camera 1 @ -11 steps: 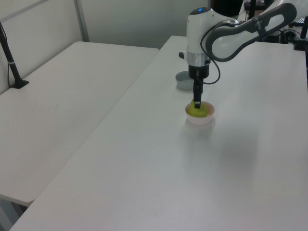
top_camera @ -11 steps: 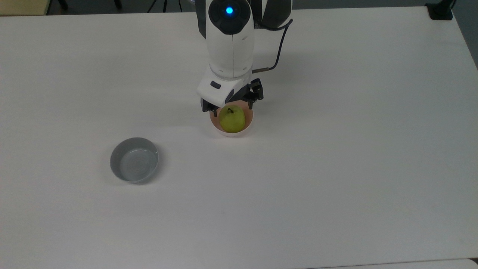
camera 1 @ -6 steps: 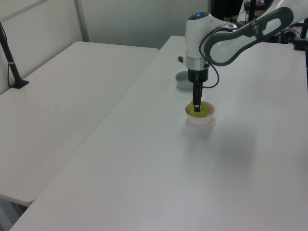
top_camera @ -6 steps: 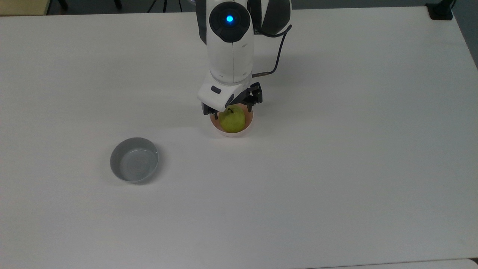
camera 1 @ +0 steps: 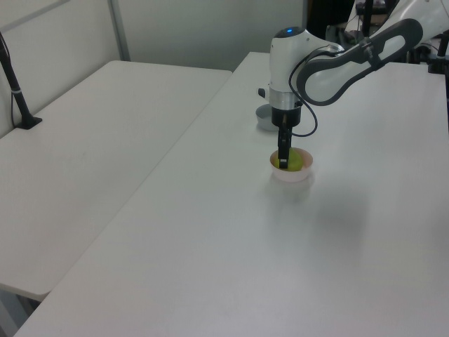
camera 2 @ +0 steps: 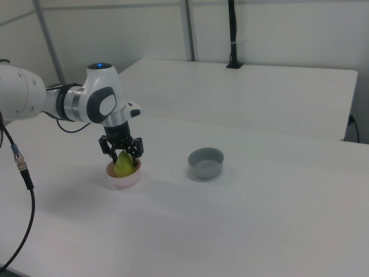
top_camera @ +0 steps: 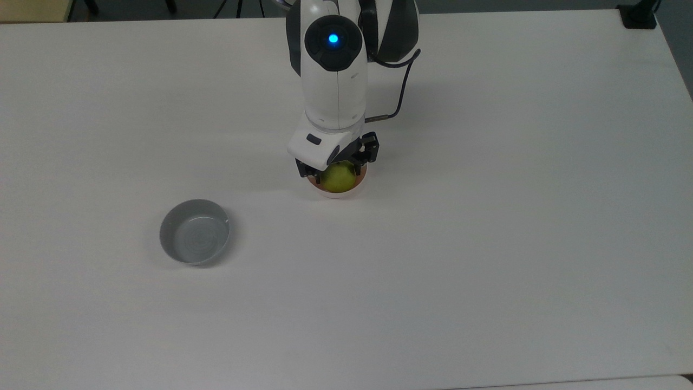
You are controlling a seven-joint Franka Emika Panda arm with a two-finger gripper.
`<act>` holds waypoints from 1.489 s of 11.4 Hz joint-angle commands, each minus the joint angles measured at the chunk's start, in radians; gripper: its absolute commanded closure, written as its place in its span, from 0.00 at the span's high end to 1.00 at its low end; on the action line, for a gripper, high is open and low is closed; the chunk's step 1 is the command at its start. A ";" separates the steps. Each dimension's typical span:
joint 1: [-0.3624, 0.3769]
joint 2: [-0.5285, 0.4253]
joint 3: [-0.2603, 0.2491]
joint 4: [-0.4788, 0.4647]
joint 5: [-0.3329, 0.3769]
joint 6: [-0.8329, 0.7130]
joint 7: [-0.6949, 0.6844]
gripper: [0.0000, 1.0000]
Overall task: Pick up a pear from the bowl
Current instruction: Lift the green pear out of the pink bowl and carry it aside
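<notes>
One pear sat in the bowl, the end effector spread wide astride it, gripping nothing; firm, smooth, probably slippery, best pinched across its widest girth

Arm bent downward, hand vertical — fingers spread apart

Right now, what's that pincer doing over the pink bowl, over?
Pincer open, straddling the pear. Pear sits in the pink bowl, not lifted. Grey bowl stands apart, nothing in the way.
</notes>
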 commanded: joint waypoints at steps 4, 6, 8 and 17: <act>0.001 -0.022 -0.001 -0.017 -0.011 0.008 0.002 0.09; 0.001 -0.034 -0.001 -0.017 -0.011 0.003 0.005 0.09; -0.008 -0.068 -0.001 -0.008 -0.009 -0.065 0.002 0.09; -0.168 -0.264 -0.013 0.027 0.000 -0.308 -0.146 0.06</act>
